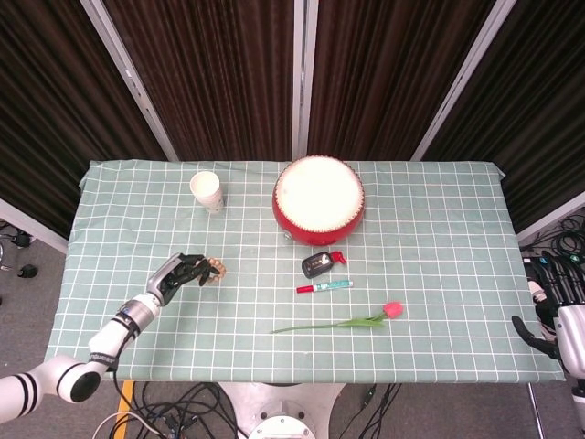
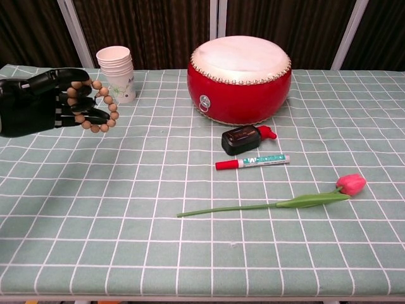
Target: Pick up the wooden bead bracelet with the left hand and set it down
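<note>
The wooden bead bracelet (image 2: 96, 107) (image 1: 214, 271) is a ring of round tan beads, held up off the cloth at the left of the table. My black left hand (image 2: 38, 104) (image 1: 181, 275) grips it, with fingers threaded through the loop. My right hand (image 1: 553, 297) shows only in the head view, off the table's right edge, fingers apart and holding nothing.
A stack of paper cups (image 2: 117, 73) stands just behind the bracelet. A red drum (image 2: 240, 77) sits at the back centre. A black and red gadget (image 2: 243, 139), a red marker (image 2: 252, 162) and a pink tulip (image 2: 278, 201) lie at centre right.
</note>
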Action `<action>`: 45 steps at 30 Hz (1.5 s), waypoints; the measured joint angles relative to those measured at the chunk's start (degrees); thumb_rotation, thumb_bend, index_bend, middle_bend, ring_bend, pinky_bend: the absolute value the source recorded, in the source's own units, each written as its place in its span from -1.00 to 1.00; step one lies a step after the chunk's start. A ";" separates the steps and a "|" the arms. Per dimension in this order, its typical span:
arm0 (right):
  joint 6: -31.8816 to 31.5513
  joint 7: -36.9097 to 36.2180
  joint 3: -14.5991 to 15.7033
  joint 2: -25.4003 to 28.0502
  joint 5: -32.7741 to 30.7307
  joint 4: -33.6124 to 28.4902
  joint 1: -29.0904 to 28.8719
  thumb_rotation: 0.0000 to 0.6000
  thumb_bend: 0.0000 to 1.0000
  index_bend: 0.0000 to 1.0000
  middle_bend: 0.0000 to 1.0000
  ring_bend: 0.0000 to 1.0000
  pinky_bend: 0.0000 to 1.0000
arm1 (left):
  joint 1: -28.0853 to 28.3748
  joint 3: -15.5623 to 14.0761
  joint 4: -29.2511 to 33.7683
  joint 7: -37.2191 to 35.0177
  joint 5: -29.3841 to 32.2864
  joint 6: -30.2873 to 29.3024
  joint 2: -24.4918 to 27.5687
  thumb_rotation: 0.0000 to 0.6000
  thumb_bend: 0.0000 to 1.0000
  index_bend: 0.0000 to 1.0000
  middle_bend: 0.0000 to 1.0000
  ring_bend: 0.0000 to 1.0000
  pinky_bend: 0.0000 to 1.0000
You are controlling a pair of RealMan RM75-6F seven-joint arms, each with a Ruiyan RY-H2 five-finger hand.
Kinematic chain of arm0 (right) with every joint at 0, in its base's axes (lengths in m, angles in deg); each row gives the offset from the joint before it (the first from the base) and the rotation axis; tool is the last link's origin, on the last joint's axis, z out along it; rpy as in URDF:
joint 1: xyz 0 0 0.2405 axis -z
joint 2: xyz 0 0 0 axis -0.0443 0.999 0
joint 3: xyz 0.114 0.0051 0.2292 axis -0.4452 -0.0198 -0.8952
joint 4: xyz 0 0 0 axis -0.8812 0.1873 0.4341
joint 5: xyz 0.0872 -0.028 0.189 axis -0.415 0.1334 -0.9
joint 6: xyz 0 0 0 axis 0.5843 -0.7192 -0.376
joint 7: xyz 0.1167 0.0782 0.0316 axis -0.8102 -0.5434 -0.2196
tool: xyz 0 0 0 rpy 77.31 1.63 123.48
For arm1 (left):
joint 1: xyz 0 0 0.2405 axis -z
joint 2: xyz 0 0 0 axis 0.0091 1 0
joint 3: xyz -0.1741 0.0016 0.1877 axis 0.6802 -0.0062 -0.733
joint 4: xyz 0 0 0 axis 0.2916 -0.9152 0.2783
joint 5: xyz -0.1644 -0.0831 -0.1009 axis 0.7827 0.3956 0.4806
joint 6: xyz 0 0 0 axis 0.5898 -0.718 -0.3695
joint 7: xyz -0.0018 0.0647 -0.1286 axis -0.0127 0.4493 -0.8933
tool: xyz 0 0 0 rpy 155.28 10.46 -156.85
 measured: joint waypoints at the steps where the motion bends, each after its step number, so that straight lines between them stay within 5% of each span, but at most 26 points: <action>1: -0.02 0.00 0.01 0.00 0.03 -0.01 0.01 1.00 -0.67 -1.00 -1.00 -1.00 -1.00 | -0.08 0.13 0.08 0.20 0.00 0.11 0.00 0.22 -0.11 0.38 0.50 -0.26 -0.76; 5: -0.06 0.03 0.04 0.02 0.05 -0.06 0.06 1.00 -0.67 -1.00 -1.00 -1.00 -1.00 | -0.44 0.43 0.24 0.37 -0.20 0.26 -0.10 -0.04 -0.04 0.37 0.48 -0.26 -0.76; 21: -0.52 0.14 0.04 0.06 0.31 -0.21 0.24 1.00 -0.67 -1.00 -1.00 -1.00 -1.00 | -1.20 1.21 0.25 0.06 -1.01 1.03 -0.07 -0.09 0.18 0.34 0.44 -0.26 -0.76; 29: -0.44 0.31 -0.04 0.08 0.26 -0.35 0.17 1.00 -0.67 -1.00 -1.00 -1.00 -1.00 | -1.34 1.23 0.15 -0.66 -2.48 1.11 -0.08 -0.19 0.28 0.13 0.28 -0.27 -0.76; 40: -0.05 0.78 -0.10 0.17 -0.02 -0.73 0.03 1.00 -0.68 -1.00 -0.99 -1.00 -1.00 | -1.14 0.81 -1.10 -3.12 -4.67 0.84 -0.50 -0.43 0.08 0.04 0.21 -0.29 -0.75; 45: 0.19 0.98 -0.16 0.20 -0.12 -0.85 -0.11 1.00 -0.68 -1.00 -0.99 -1.00 -1.00 | -0.85 0.51 -1.59 -3.78 -5.22 0.93 -0.59 -0.31 0.06 0.05 0.24 -0.29 -0.75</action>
